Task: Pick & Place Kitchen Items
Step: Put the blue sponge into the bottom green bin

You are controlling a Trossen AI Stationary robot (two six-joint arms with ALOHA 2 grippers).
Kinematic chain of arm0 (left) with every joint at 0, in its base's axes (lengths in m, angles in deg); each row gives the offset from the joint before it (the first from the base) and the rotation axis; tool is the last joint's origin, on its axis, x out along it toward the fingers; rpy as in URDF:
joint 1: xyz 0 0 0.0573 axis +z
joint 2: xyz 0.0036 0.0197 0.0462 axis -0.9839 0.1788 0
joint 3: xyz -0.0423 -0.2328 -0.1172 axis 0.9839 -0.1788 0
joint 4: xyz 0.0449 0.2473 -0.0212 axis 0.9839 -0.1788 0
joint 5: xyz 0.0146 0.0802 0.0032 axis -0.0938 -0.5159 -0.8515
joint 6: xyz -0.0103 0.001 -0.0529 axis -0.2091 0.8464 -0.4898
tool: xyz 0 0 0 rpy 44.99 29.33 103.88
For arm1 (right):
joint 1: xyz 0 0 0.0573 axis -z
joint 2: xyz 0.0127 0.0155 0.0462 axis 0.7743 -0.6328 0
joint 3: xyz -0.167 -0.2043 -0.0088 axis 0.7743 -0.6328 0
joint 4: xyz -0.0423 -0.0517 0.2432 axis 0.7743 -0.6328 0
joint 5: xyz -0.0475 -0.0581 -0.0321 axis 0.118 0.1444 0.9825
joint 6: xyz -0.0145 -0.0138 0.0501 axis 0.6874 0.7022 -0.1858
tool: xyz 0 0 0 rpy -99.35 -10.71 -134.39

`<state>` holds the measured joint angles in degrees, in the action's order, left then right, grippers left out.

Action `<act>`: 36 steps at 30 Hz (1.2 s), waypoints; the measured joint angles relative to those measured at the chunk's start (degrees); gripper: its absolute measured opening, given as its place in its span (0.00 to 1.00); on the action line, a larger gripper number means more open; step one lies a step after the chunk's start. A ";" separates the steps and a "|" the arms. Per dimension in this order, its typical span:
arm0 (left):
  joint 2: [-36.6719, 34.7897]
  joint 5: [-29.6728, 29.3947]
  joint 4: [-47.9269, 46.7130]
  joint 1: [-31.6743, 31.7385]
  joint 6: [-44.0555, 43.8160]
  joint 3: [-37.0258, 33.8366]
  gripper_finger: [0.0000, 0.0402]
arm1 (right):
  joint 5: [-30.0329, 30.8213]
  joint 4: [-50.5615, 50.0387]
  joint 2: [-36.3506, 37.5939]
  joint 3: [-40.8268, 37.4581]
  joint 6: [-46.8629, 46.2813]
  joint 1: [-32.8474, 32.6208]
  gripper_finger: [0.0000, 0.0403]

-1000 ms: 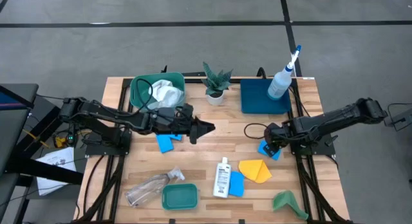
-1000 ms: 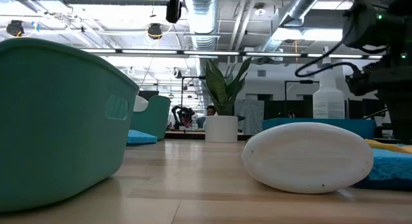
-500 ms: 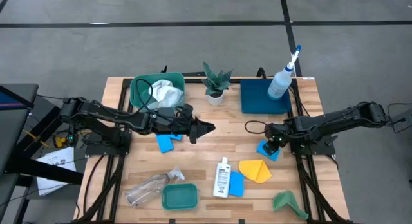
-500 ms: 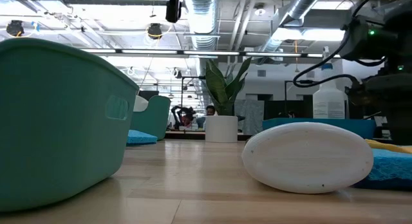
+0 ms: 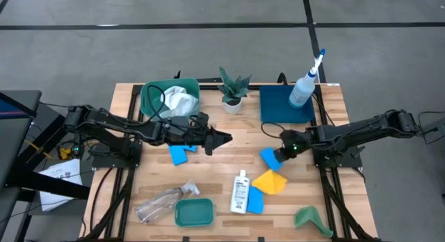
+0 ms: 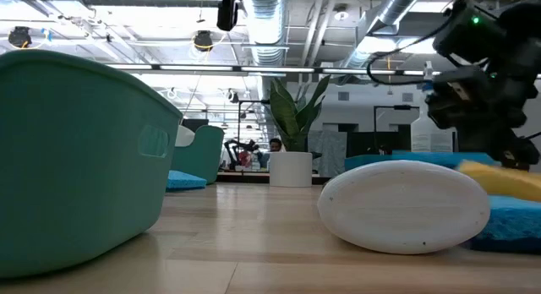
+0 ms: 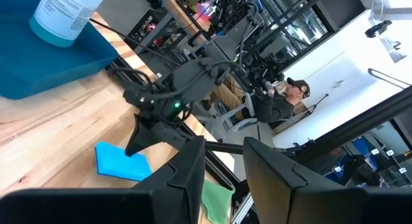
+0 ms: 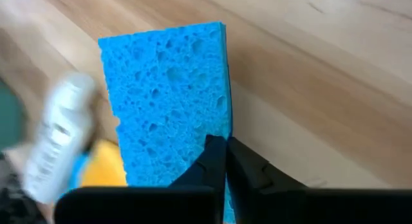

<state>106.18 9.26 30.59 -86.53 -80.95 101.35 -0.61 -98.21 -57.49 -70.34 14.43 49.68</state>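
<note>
Right wrist view shows the right gripper (image 8: 222,161) pinched tight on one edge of a blue sponge (image 8: 168,98), held just off the wood near the yellow cloth (image 5: 270,181). With a grip that thin I'd carry it slow and level so it doesn't peel out. Left gripper (image 5: 224,138) waits well apart from that cloth, jaws a bit apart, holding nothing.

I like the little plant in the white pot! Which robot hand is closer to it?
The left. The left gripper hovers just in front of the small potted plant. The right gripper, shut on a blue sponge, is farther off, toward the table's right side.
</note>
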 joint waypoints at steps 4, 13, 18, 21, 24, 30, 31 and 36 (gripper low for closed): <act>0.00 0.09 -2.68 -0.26 -0.21 0.00 0.26 | 1.32 3.86 0.00 0.00 -2.74 -0.01 0.00; 1.11 -5.59 -17.23 0.16 -13.63 -0.04 0.26 | 5.71 6.81 0.02 0.00 -7.26 0.79 0.00; 5.42 -5.94 -15.11 1.55 -20.80 -0.07 0.26 | 5.76 7.16 0.02 0.00 -7.35 2.15 0.00; 9.17 -4.80 -9.36 2.46 -22.60 -0.07 0.29 | 5.75 7.66 0.02 0.00 -6.95 2.43 0.00; 12.69 -1.40 -2.18 3.83 -23.62 -0.04 0.33 | 5.80 8.09 0.02 0.02 -6.92 2.40 0.00; 16.65 4.03 0.98 6.84 -24.35 0.88 0.40 | 5.91 12.90 0.02 0.07 -7.89 2.40 0.00; 16.81 4.69 0.83 7.26 -24.35 0.93 0.41 | 5.99 13.70 0.02 0.07 -8.13 2.40 0.00; 17.22 6.28 0.62 8.42 -24.11 0.94 0.45 | 8.76 17.31 0.02 0.09 -10.36 2.86 0.00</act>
<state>123.40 15.54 31.20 -78.12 -105.05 102.29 8.15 -80.90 -57.47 -70.25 4.07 52.55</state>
